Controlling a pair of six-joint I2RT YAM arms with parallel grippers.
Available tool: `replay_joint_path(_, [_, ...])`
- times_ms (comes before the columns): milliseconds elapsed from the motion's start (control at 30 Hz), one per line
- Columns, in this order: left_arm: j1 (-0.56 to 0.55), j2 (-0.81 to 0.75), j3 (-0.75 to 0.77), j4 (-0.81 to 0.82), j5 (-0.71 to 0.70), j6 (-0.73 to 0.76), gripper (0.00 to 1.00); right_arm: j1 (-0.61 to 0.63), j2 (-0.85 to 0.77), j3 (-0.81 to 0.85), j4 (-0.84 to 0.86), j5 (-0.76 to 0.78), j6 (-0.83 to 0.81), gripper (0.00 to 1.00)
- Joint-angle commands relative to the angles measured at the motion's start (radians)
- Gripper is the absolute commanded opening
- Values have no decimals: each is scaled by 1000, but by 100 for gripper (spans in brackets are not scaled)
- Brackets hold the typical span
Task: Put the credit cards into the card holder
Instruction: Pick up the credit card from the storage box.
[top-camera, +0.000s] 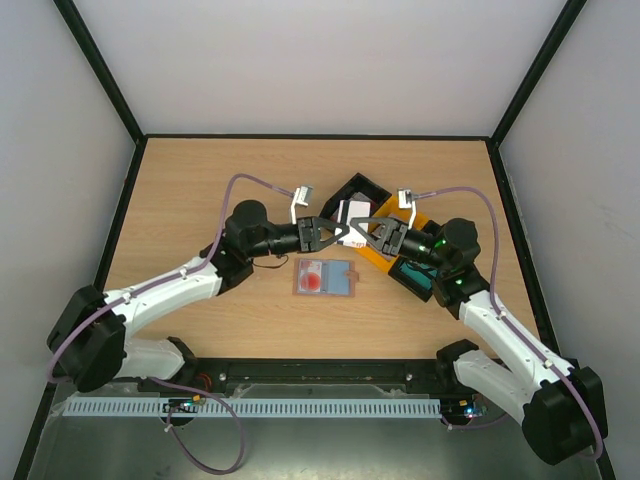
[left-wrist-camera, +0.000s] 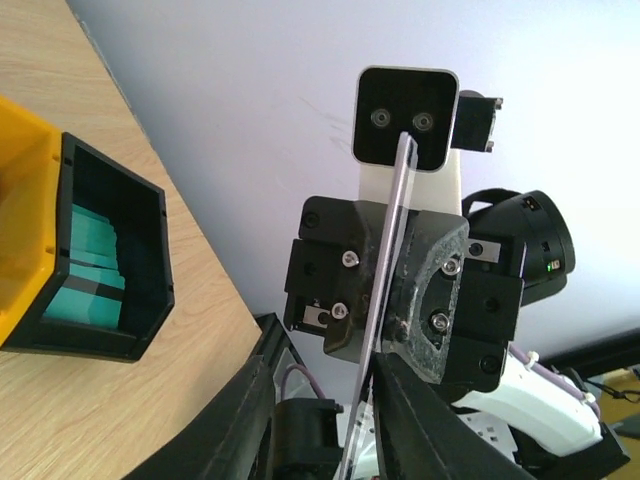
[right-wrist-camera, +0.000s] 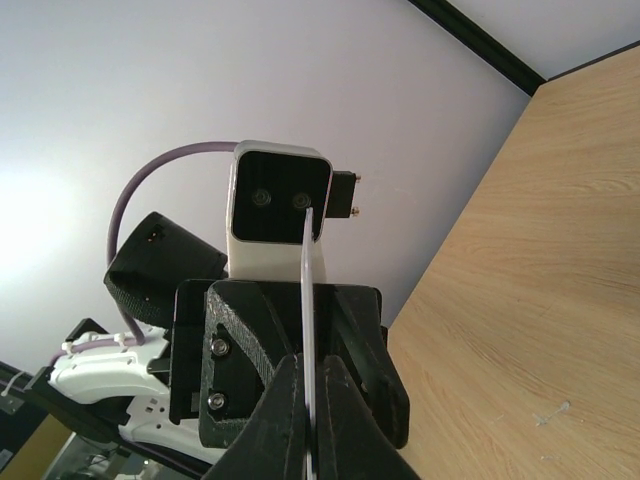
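At centre, credit card (left-wrist-camera: 385, 250) with its white face in view.

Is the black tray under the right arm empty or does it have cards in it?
Not empty. The left wrist view shows teal cards stacked inside the black tray.

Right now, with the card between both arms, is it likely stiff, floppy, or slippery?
Probably stiff: the card runs dead straight out of the right fingers. Likely light, being so thin edge-on. Its faces look smooth, so a loose pinch might slip.
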Motion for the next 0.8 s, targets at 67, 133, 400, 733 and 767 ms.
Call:
replay_joint_path(67, [12,30,34,64,64,-28,20,14,-3,25,67,-60,-15,2])
replay_joint_path(133, [13,30,41,58,66,-18,11,14,2,33,57,-55,-26,2])
replay_joint_path(400, [60,-26,24,37,59,10,3,14,-44,68,-116,102,-144,46])
replay_joint_path(733, [89,-125,20,9,59,51,3,15,-25,50,-40,95,-82,49])
replay_joint_path(767, [89,-124,19,15,65,49,3,15,-22,58,-34,76,-81,48])
